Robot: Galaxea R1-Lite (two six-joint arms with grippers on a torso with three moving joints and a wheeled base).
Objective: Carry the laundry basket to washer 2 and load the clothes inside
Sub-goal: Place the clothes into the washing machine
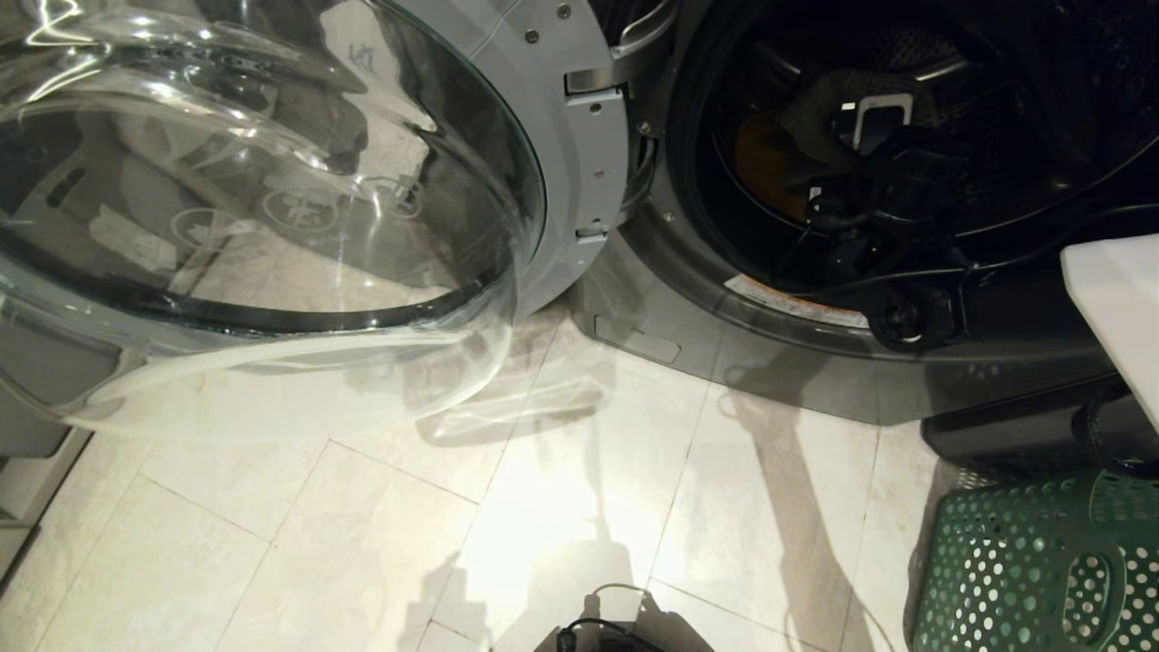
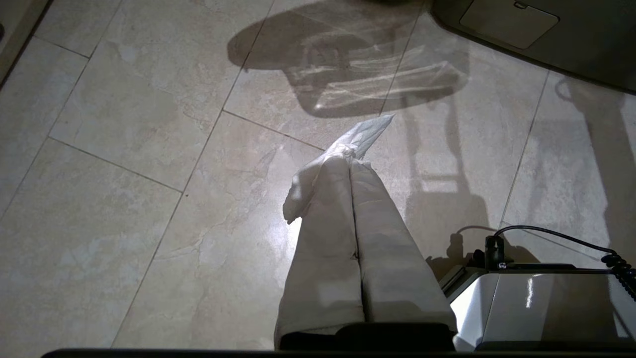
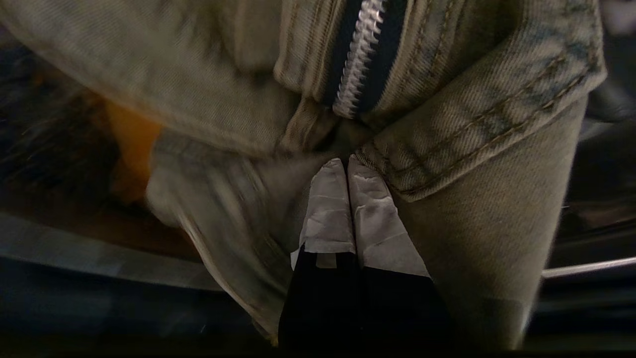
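From the head camera, the washer [image 1: 688,299] stands with its glass door [image 1: 272,208] swung wide open to the left, the grey hinge frame between door and drum opening. The right arm reaches into the dark drum [image 1: 905,136], and the right gripper [image 1: 828,195] sits deep inside it, against a bunched olive garment [image 1: 815,118] with something orange behind it. The laundry basket [image 1: 1032,561], dark green with round holes and an oval handle cutout, stands on the pale tiled floor [image 1: 362,543] at the lower right, just below the washer front and well apart from the gripper in the drum. No numeral label shows on the machine here.

The left wrist camera shows the left gripper [image 2: 350,156] hanging over bare floor tiles [image 2: 124,174], its two cloth-wrapped fingers [image 2: 328,223] pressed together and holding nothing. A corner of the robot's white base [image 2: 521,303] lies beside it, and the washer's lower panel [image 2: 546,35] is at the far edge.

The right wrist camera shows the right gripper [image 3: 347,161] with its taped fingertips [image 3: 328,209] closed tight together, against the garment [image 3: 472,129], an olive denim piece with a metal zipper [image 3: 357,54] and stitched seams that drapes over and around the fingers. The drum's rim [image 3: 586,268] runs behind it.
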